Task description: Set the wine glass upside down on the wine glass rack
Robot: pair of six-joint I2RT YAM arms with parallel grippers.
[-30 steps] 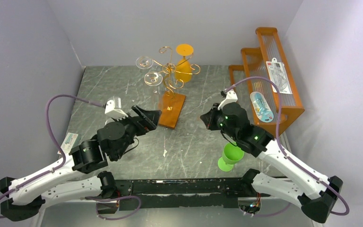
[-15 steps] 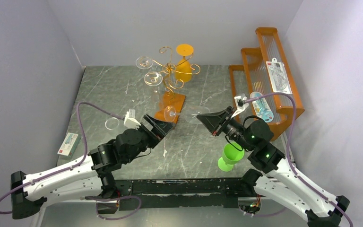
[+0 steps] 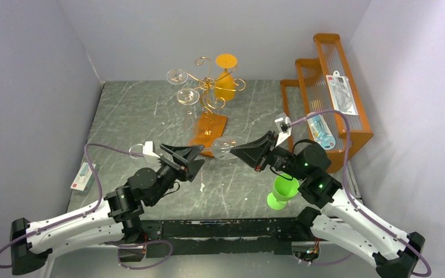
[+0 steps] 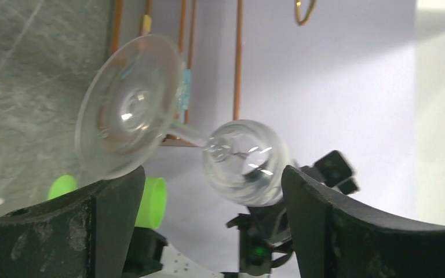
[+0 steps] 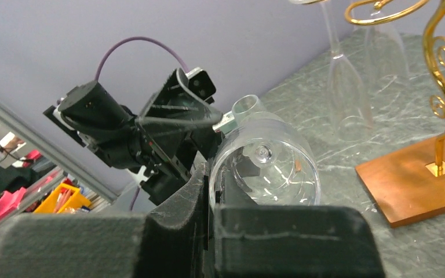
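Moved: both tools now meet just in front of the wine glass rack (image 3: 207, 98), with the wine glass (image 3: 222, 147) lying sideways in mid-air between them.
Right tool (image 3: 237, 152): pinching the bowl rim.
Left tool (image 3: 196, 157): spread, stem between its fingers.
Risk: the thin rim grip could slip or crack the glass when it is inverted.

I can't read a single word from here. The small box (image 3: 82, 176) on the surface (image 3: 145, 110), well out to the left of my left gripper (image 3: 189, 156), has a red and white printed face, too small to make out. On the orange shelf (image 3: 328, 39), to the right of my right gripper (image 3: 244, 152), the upper packet (image 3: 343, 92) and the lower packet (image 3: 320, 130) carry labels that are equally illegible.
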